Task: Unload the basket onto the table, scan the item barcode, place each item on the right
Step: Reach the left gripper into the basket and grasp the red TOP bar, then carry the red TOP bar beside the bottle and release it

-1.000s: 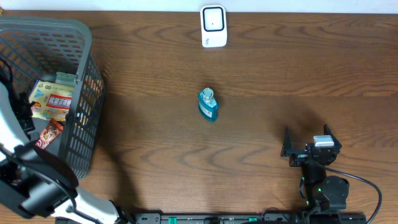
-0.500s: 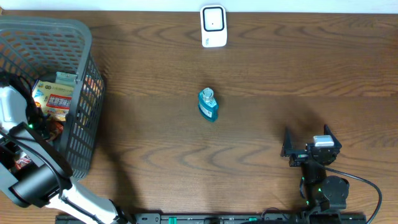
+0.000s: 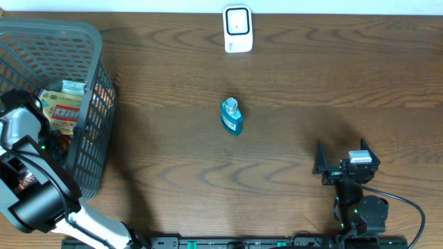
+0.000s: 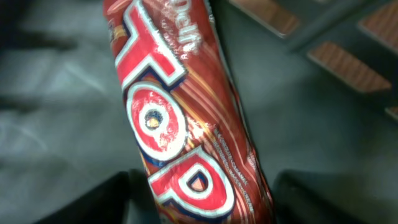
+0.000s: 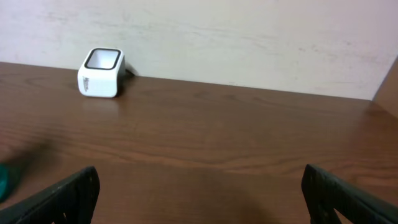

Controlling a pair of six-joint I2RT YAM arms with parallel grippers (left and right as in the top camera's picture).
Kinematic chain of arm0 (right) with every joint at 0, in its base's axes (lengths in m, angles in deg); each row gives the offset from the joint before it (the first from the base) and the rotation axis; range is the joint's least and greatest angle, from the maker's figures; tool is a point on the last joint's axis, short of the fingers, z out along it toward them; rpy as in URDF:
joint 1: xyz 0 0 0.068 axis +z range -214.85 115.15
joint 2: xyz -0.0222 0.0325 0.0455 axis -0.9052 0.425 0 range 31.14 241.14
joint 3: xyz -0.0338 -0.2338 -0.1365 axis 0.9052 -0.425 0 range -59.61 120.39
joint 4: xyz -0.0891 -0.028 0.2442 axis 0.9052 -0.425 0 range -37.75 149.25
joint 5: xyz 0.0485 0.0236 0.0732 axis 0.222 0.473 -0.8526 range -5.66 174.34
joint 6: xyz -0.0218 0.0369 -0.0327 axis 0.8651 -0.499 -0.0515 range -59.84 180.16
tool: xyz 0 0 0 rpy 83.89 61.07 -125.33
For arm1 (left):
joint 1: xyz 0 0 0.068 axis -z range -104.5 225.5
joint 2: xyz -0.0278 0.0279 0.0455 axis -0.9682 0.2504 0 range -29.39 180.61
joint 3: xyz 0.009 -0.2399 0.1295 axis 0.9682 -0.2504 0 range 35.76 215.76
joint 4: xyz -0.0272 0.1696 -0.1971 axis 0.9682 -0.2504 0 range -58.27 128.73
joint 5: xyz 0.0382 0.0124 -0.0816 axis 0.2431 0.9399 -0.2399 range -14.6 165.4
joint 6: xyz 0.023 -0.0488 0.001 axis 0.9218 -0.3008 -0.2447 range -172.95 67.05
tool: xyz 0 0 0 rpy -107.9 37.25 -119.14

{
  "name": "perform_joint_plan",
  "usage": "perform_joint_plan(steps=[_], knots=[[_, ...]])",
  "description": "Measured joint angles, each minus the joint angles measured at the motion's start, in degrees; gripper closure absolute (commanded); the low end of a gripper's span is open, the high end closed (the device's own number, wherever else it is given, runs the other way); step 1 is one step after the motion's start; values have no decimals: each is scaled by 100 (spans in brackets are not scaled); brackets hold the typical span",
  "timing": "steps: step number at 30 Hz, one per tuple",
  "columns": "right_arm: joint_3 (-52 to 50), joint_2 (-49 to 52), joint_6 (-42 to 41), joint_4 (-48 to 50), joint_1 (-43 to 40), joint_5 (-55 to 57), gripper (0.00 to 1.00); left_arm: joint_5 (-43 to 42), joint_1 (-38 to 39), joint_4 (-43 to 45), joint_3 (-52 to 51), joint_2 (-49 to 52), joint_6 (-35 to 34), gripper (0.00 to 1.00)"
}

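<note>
The left arm reaches down into the grey mesh basket point(image 3: 97, 41) at the left edge of the tabletop point(image 3: 291, 83). From the left wrist view, the left gripper point(image 4: 202, 177) hangs close over a red snack bar point(image 4: 180, 112) lying on the basket floor. The wrapper carries the word "TOP" in big red letters outlined in white. Above it is a smaller white word that looks like "Delfi", partly cut off by the frame. A line of small print along the wrapper's edge is too fine to read. One dark finger point(image 4: 106, 199) shows on each side of the bar's near end, very close to the wrapper. I cannot tell whether they press on it or only flank it.

Also in the basket is a pale yellow packet point(image 3: 61, 111) with a red band of writing too small to read, with a green-edged pack point(image 3: 73, 86) just beyond it.

A small blue bottle point(image 3: 231, 116) stands alone near the middle of the tabletop. The white scanner point(image 3: 237, 29) sits at the far edge against the pale wall, well apart from the bottle. Its pale window is framed in black, and the marking on its side is unreadable.

The right gripper point(image 3: 342, 155) rests at the near right with its jaws spread wide and nothing between them.
</note>
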Motion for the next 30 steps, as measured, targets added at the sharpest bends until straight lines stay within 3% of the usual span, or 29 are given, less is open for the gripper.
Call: perform_joint_plan(steps=[1,3,12,18,30], knots=[[0,0,0,0,0,0,1,20,-2,11,-26,-11,9,71],[0,0,0,0,0,0,1,57,-2,2,-55,-31,103,92],[0,0,0,0,0,0,1,133,-2,-474,-76,-70,472,93],[0,0,0,0,0,0,1,-317,-2,-997,-68,-448,573,93],[0,0,0,0,0,0,1,-1045,-2,-984,197,-3786,879,92]])
